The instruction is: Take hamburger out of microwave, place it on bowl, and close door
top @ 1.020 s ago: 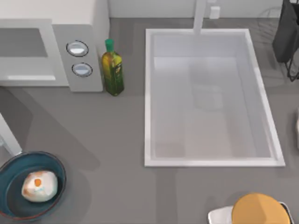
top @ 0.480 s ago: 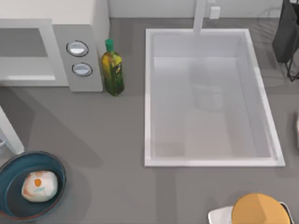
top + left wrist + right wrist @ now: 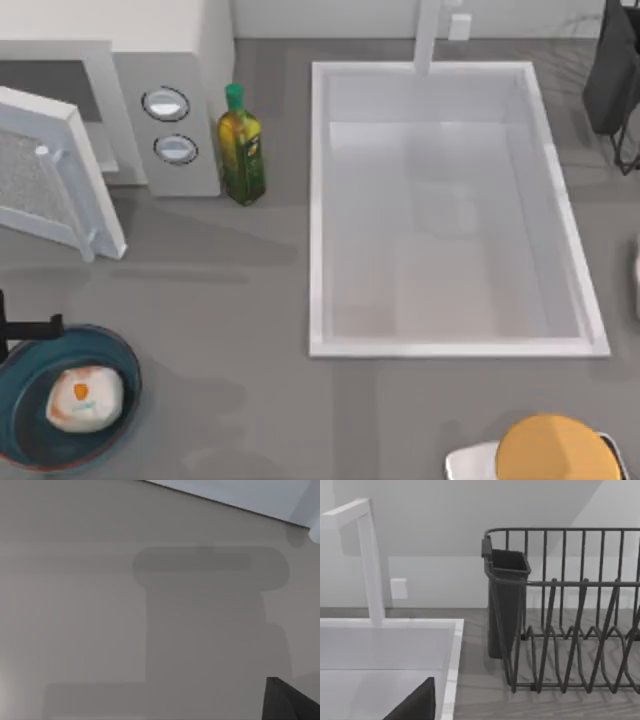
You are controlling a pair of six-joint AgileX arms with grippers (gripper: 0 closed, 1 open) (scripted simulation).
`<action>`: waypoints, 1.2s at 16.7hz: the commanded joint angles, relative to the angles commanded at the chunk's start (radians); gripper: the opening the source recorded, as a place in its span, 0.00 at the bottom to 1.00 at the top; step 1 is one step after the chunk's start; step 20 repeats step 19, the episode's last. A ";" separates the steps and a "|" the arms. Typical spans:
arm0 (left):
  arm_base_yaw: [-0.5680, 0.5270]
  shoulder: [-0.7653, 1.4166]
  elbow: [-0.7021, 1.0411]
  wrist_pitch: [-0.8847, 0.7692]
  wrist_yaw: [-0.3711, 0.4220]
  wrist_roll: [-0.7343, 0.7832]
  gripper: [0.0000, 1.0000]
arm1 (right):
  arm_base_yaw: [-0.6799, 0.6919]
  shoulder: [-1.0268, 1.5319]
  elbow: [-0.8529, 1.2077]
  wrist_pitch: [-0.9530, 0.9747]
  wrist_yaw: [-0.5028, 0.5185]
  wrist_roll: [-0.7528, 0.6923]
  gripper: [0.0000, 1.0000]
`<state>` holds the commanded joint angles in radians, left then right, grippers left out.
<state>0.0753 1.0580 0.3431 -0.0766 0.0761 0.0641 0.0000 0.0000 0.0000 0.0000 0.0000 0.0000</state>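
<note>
— Where was the left arm?
— At the left edge of the table. A dark piece of the left gripper poked in there, low down.
— Were its fingers open?
— I could not tell.
— And the right arm?
— Its wrist camera caught 1 dark corner of it, nothing more.

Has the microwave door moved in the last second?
Yes. The door has swung toward the microwave, partway shut, now near its dials.
</note>
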 joint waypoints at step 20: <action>-0.039 0.510 0.304 0.207 -0.022 -0.023 0.00 | 0.000 0.000 0.000 0.000 0.000 0.000 1.00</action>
